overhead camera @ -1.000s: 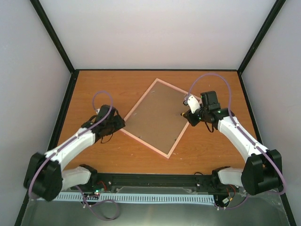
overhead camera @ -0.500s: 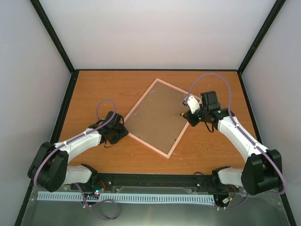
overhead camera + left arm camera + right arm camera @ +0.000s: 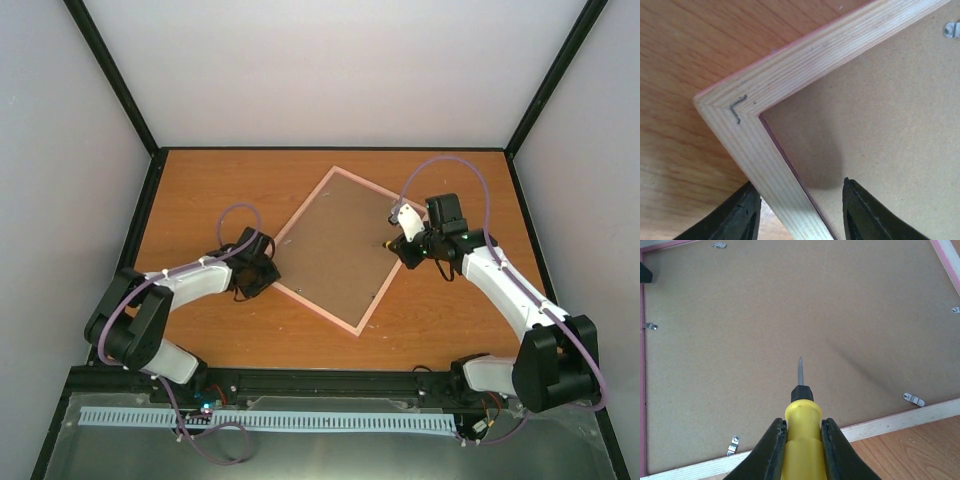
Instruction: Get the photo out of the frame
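Observation:
The pink frame (image 3: pixel 310 305) lies face down and skewed on the table, with its brown backing board (image 3: pixel 338 250) up. The photo is hidden under the board. My left gripper (image 3: pixel 262 275) is open at the frame's left corner. In the left wrist view the pale wood edge of the frame (image 3: pixel 765 165) runs between the two fingers of the left gripper (image 3: pixel 797 200), one outside and one over the backing board (image 3: pixel 880 125). My right gripper (image 3: pixel 803 422) is shut on a yellow screwdriver (image 3: pixel 802 440). Its tip points over the backing board (image 3: pixel 790 305), just inside the frame's right edge (image 3: pixel 900 422).
Small metal tabs (image 3: pixel 733 444) (image 3: pixel 913 399) around the inside of the frame hold the board; another shows in the left wrist view (image 3: pixel 952 29). The orange wooden table (image 3: pixel 200 190) is bounded by white walls and black corner posts.
My left gripper has come down and a little to the right, onto the frame's left corner and now straddles its edge. The right arm and screwdriver have not moved.

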